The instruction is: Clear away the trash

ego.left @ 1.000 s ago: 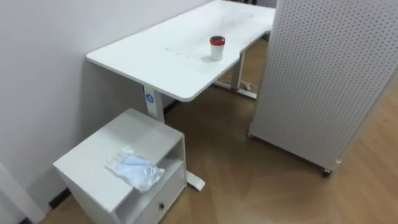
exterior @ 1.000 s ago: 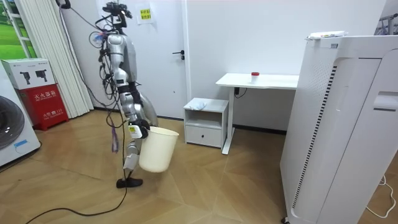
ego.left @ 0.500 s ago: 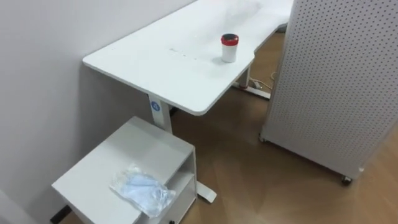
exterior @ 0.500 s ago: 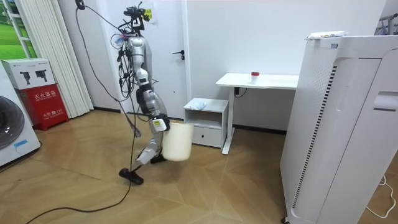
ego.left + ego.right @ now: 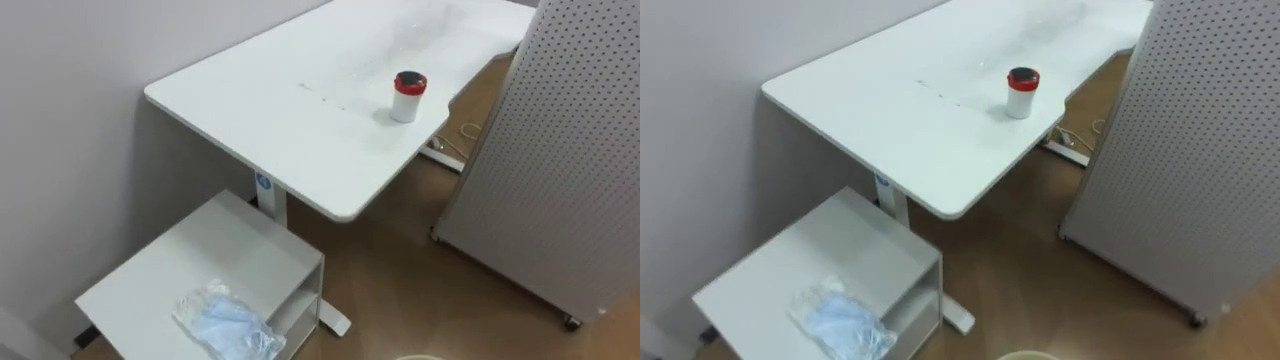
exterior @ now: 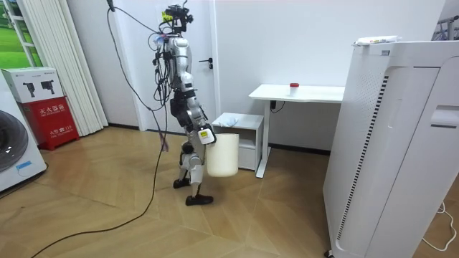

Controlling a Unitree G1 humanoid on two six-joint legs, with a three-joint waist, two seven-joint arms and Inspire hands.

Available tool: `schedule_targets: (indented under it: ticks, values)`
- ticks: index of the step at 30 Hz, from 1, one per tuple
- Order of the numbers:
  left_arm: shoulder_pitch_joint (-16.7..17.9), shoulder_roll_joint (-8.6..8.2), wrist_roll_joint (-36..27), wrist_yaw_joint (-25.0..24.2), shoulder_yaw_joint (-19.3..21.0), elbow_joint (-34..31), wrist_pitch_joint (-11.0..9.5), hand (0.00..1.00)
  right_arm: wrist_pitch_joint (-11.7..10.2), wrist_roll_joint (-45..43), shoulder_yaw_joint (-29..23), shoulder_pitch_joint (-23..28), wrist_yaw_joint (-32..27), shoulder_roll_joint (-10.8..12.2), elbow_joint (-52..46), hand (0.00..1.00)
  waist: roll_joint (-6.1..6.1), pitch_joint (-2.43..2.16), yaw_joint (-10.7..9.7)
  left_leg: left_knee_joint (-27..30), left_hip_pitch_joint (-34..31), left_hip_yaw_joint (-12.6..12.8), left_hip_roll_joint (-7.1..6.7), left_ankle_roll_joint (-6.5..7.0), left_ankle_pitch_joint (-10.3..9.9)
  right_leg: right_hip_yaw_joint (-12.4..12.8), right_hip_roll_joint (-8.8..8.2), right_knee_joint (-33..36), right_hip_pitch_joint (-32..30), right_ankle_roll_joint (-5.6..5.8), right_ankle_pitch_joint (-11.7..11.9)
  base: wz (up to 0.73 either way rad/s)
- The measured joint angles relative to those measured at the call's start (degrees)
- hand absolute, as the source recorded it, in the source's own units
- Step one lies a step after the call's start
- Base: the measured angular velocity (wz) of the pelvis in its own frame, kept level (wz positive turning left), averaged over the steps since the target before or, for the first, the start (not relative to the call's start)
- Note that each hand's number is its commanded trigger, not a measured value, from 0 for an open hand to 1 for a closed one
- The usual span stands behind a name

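Observation:
A crumpled pale blue plastic bag (image 5: 228, 325) lies on top of a low white cabinet (image 5: 190, 275), at its near right part. The same bag (image 5: 838, 320) sits low in the right eye view. A white cup with a red lid (image 5: 408, 96) stands on the white desk (image 5: 300, 120), toward its right edge. In the room view I stand just left of the cabinet (image 6: 240, 140), facing it, with a white waste bin (image 6: 222, 154) carried off the floor at my right hand (image 6: 205, 135). The bin's rim (image 5: 1025, 355) peeks in at the bottom edge.
A white perforated panel on castors (image 5: 560, 180) stands to the right of the desk, with wood floor (image 5: 420, 290) between it and the cabinet. A grey wall (image 5: 80, 120) runs behind the desk and cabinet. A washing machine (image 6: 14, 154) is far on the room view's left.
I have walked toward the cabinet with the bin, which has swung forward. The eye views have shifted with me, so cabinet and bag sit lower and the cup is further right.

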Motion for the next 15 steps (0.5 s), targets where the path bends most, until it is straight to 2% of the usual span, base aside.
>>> schedule_targets:
  ticks: [2,4,5,7,10,14,15]
  values:
    - [-1.1,0.03,0.1,1.6,-0.1,-1.8,-0.8,0.00,-0.3,-0.4,2.0,-0.6,0.3,-0.2,0.2,1.00,-0.03,0.01,0.0,-0.7,0.3,-0.1,0.31,-0.14,0.1,-0.3,0.16,0.1,0.0,-0.33,-0.2,0.07]
    - [-3.6,0.03,0.9,3.0,-0.6,-2.9,-2.7,0.00,-0.8,-0.7,4.3,-1.6,0.7,-0.3,0.8,1.00,-0.12,0.11,-0.1,-1.6,0.8,-0.7,0.40,-0.18,0.1,-1.1,0.21,0.1,0.1,-0.42,-0.3,0.06]
    - [-4.0,0.02,1.3,3.3,-0.7,-3.6,-3.1,0.00,-0.9,-1.0,4.5,-1.9,0.9,-0.2,1.0,1.00,-0.18,0.24,-0.2,-1.7,0.8,-0.7,0.39,-0.18,0.1,-1.4,0.16,0.1,0.2,-0.42,-0.3,0.03]
    - [-5.1,0.02,2.6,5.0,-1.7,-7.1,-4.4,0.00,-1.7,-2.0,5.4,-3.1,1.6,-0.1,1.5,1.00,-0.34,0.84,-0.3,-1.6,0.3,-0.7,0.24,-0.18,0.1,-2.4,-0.15,0.1,-0.1,-0.43,-0.3,0.05]
    - [-6.7,0.06,5.1,7.9,-2.8,-9.2,-5.8,0.00,-2.2,-2.9,5.9,-3.8,1.8,0.0,1.4,1.00,-0.30,0.94,-0.3,-1.7,-0.8,-0.8,-0.17,-0.18,0.1,-1.8,-0.36,0.2,-1.6,-0.44,-0.3,-0.02]
    - [-8.9,0.04,4.9,11.6,-3.7,-9.1,-6.2,0.00,-2.6,-3.9,7.0,-5.0,1.9,0.3,1.7,1.00,-0.12,1.07,-0.9,-1.7,-2.0,-0.8,-0.43,-0.18,0.1,-1.7,-0.61,0.3,-2.9,-0.44,-0.3,-0.04]
    - [-9.9,0.08,5.0,12.9,-4.2,-9.2,-6.2,0.00,-2.5,-3.9,7.7,-5.9,2.0,0.3,1.8,1.00,-0.07,1.08,-1.5,-1.6,-2.8,-0.9,-0.44,-0.17,0.1,-1.8,-0.67,0.3,-3.6,-0.44,-0.3,0.08]
